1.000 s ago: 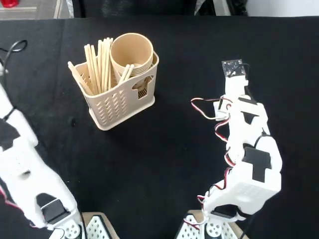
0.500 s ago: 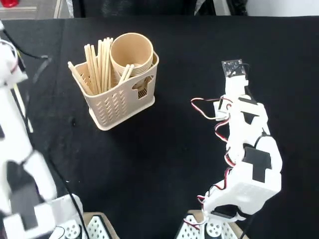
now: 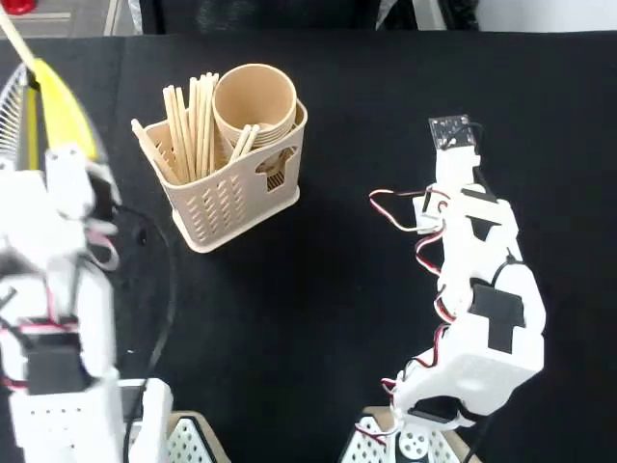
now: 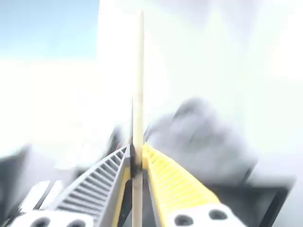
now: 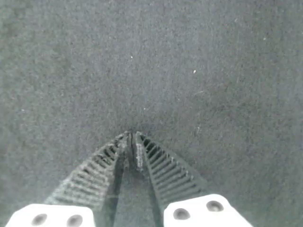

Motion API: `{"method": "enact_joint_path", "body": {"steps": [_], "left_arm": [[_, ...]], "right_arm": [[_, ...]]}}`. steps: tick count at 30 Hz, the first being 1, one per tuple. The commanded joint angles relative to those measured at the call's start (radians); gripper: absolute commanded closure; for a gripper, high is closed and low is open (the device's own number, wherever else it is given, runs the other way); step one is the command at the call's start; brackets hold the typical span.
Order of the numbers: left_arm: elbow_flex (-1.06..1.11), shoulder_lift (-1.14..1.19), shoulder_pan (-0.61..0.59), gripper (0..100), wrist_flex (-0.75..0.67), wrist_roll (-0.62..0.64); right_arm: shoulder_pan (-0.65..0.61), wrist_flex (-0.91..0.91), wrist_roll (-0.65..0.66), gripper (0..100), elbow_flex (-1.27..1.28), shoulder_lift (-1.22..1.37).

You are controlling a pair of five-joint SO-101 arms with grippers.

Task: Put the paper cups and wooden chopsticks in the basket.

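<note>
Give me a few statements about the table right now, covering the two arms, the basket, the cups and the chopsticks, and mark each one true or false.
1. The paper cups sit stacked inside the basket. True.
2. The right gripper holds a paper cup. False: its fingers are shut on nothing, above the black table.
3. The left gripper has its fingers shut on one chopstick. True.
4. The basket lies tipped on its side. False: it stands upright.
5. A bunch of chopsticks stands in the basket beside the cups. True.
</note>
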Motion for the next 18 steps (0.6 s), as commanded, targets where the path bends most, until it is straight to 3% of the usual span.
{"method": "enact_joint_path", "body": {"steps": [1, 5, 12, 18], "left_arm": [[0.068, -0.089, 0.113, 97, -0.173, 0.002], [0.07, -0.049, 0.148, 97, -0.106, 0.009], [0.116, 0.164, 0.15, 97, -0.166, 0.015], [0.117, 0.347, 0.142, 97, -0.175, 0.207]], "right_arm": [[0.005, -0.002, 0.011, 98.5, -0.005, -0.059], [0.005, -0.002, 0.011, 98.5, -0.005, -0.059], [0.005, -0.003, 0.011, 98.5, -0.005, -0.059], [0.006, -0.003, 0.011, 98.5, -0.005, -0.059]]}}
